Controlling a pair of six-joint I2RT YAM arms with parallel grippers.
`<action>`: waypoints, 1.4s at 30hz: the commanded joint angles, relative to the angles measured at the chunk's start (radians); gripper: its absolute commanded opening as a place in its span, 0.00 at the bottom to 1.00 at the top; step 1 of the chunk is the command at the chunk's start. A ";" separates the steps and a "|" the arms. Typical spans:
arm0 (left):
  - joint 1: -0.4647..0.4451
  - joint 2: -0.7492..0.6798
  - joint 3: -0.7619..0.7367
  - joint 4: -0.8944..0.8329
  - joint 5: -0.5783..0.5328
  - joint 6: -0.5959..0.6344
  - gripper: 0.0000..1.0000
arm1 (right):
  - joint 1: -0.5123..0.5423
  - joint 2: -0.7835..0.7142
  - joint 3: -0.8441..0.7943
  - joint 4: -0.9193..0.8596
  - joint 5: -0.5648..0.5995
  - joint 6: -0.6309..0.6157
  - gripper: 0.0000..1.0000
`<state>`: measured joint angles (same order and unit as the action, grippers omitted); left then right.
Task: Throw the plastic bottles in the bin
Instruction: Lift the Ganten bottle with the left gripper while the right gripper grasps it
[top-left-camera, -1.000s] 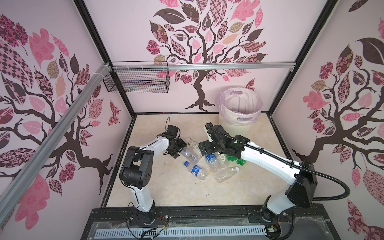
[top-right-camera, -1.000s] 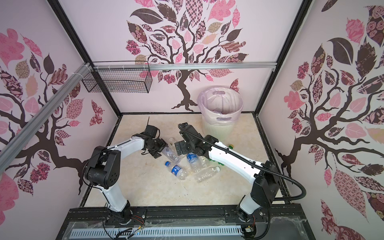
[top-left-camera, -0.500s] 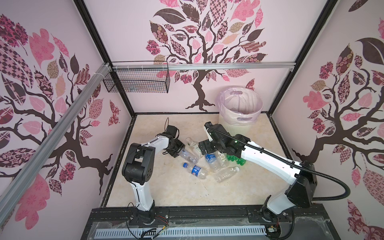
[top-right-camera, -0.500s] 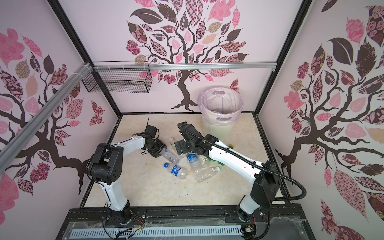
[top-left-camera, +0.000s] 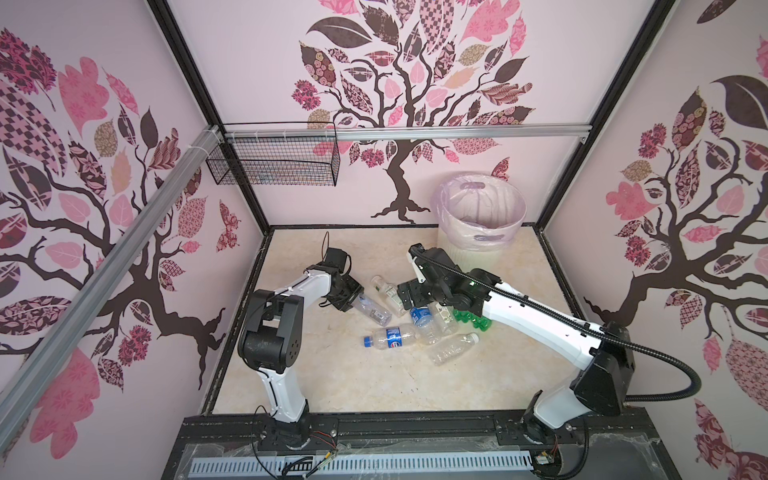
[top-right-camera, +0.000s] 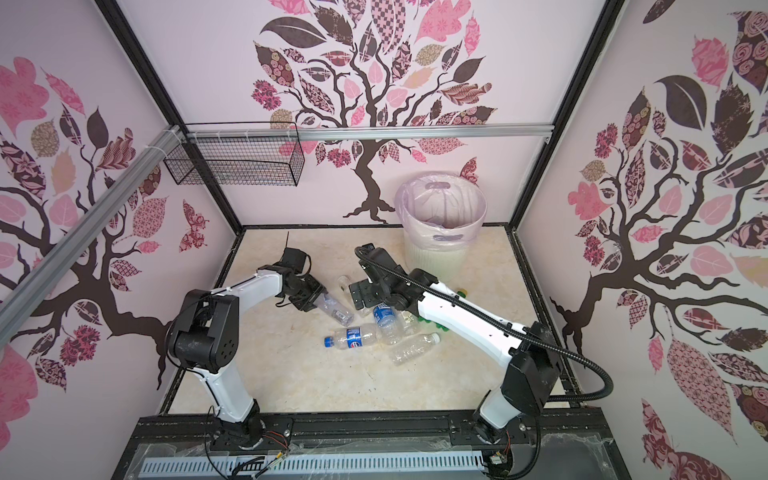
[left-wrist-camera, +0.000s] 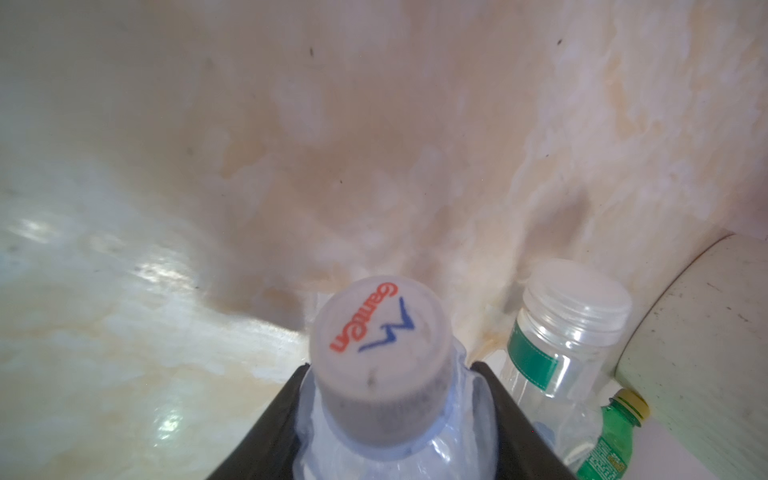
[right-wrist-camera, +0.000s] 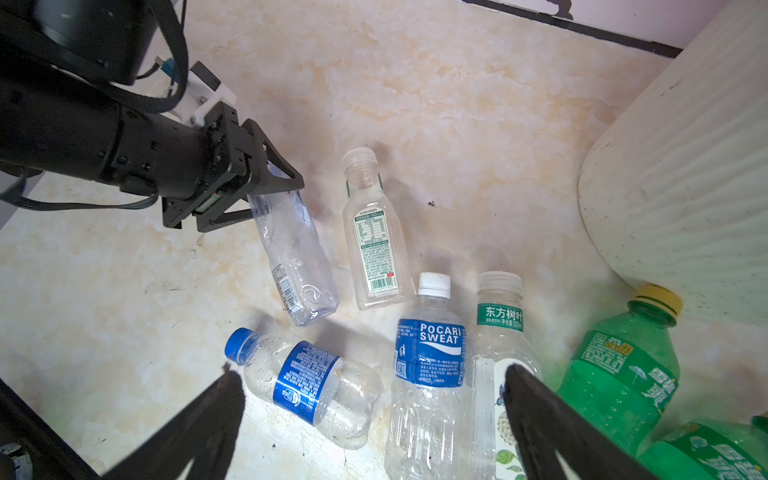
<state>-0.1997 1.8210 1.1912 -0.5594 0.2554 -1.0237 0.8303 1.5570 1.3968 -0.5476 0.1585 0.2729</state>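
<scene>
One clear bottle (right-wrist-camera: 297, 249) lies on the desk (top-left-camera: 332, 382), the left jaws clamped around its capped neck. Lift it straight up, clear of the square bottle (right-wrist-camera: 376, 232) just beside it, then hand it over to the right jaws. The right jaws hang wide open, empty, above the Pocari bottle (right-wrist-camera: 430, 345). Only the left wrist view shows the printed cap (left-wrist-camera: 378, 345); only the top views show the bin's mouth.
</scene>
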 joint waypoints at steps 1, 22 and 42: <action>0.006 -0.049 0.037 -0.039 -0.012 0.037 0.46 | 0.006 -0.045 -0.010 0.006 -0.011 0.004 0.99; -0.109 -0.256 0.048 -0.044 0.111 -0.003 0.46 | -0.018 -0.101 -0.072 0.060 -0.207 0.043 0.99; -0.153 -0.413 -0.014 0.005 0.173 -0.093 0.46 | -0.025 -0.058 -0.122 0.148 -0.397 0.143 0.88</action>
<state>-0.3477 1.4345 1.2049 -0.5819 0.4145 -1.0950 0.8093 1.4986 1.2625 -0.4187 -0.1989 0.3882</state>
